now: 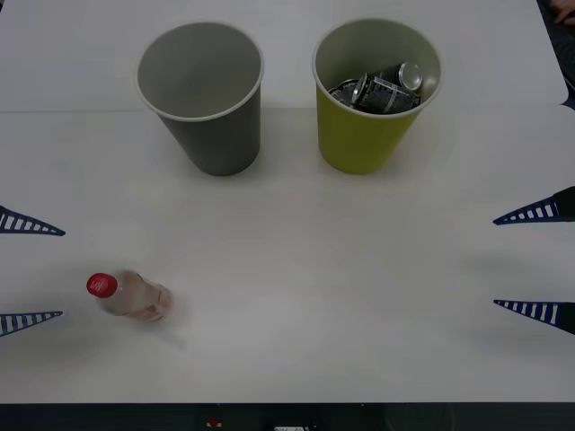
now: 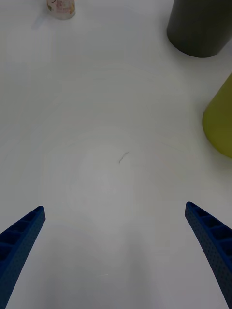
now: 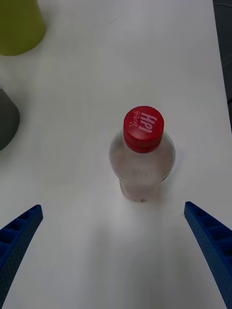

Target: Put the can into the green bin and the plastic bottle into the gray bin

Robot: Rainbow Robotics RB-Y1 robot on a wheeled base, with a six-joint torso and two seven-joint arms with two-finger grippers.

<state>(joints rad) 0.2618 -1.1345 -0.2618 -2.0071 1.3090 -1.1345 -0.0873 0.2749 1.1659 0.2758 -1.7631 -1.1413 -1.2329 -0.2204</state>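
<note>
The plastic bottle (image 1: 135,297) stands upright at the table's front left, with its red cap (image 3: 143,126) on top. My left gripper (image 1: 63,273) is open just left of it, fingers apart and clear of the bottle (image 3: 142,164). At the back, the gray bin (image 1: 211,99) is on the left and holds nothing. The green bin (image 1: 368,135) is to its right, and several black cans lie inside it. My right gripper (image 1: 494,262) is open at the table's right side, holding nothing, over bare tabletop (image 2: 114,206).
The white table's front edge (image 1: 287,403) runs along the bottom of the front view. The two bins stand close together with a narrow gap between them. In the right wrist view, the bottle (image 2: 61,7), gray bin (image 2: 198,26) and green bin (image 2: 221,120) are far off.
</note>
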